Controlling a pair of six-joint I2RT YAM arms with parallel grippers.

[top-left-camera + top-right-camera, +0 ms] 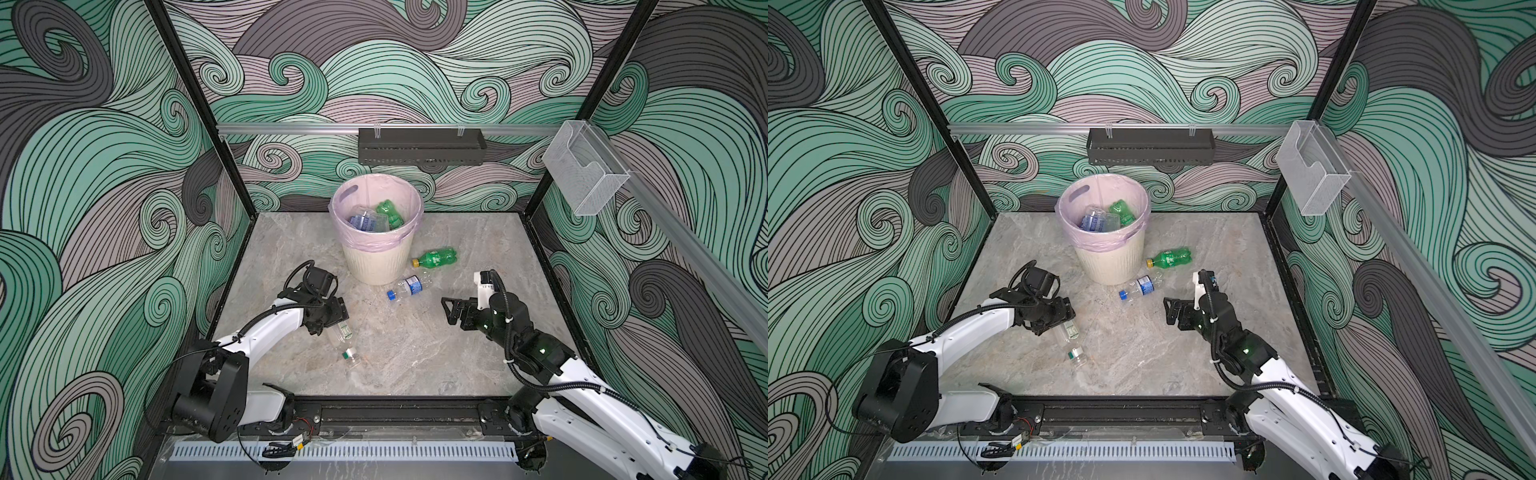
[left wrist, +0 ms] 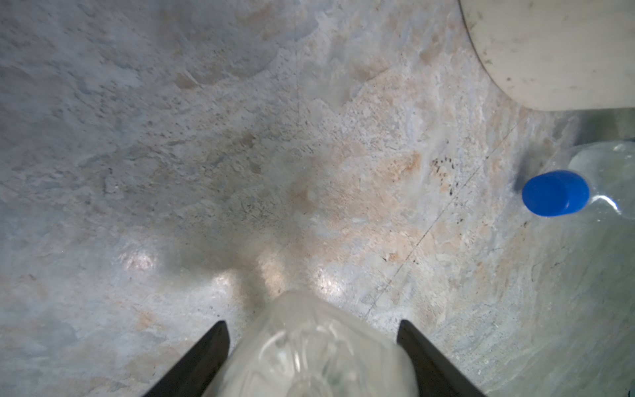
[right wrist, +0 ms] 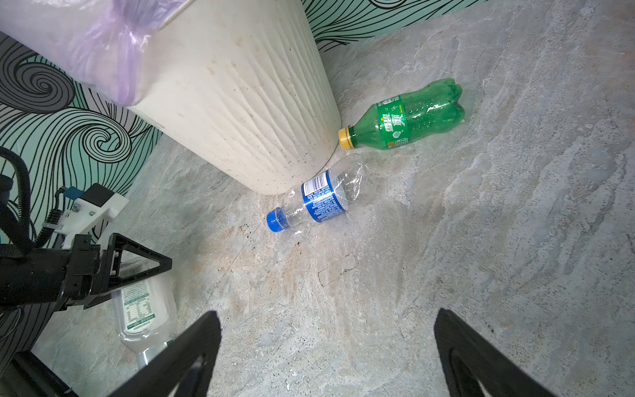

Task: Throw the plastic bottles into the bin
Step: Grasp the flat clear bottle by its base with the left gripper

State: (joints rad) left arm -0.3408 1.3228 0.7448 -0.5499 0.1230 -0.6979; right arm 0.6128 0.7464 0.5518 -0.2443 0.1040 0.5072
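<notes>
The cream ribbed bin (image 1: 376, 266) (image 1: 1113, 262) (image 3: 240, 103) with a pink liner stands at the back and holds several bottles (image 1: 388, 212). My left gripper (image 1: 332, 321) (image 1: 1061, 321) (image 2: 312, 323) is closed, its jaws holding a clear bottle (image 1: 343, 336) (image 2: 309, 350) (image 3: 141, 309) with a white-green label. That bottle tilts cap down between and below them and looks blurred. A blue-capped clear bottle (image 1: 409, 287) (image 3: 323, 201) and a green yellow-capped bottle (image 1: 436, 257) (image 3: 405, 120) lie beside the bin. My right gripper (image 1: 449, 311) (image 3: 328, 312) is open and empty, short of them.
A long black perforated tray (image 1: 422, 145) hangs on the back rail. A white-grey mesh box (image 1: 584, 170) is mounted on the right wall. Patterned walls close three sides, and a black rail (image 1: 395, 411) runs along the front edge.
</notes>
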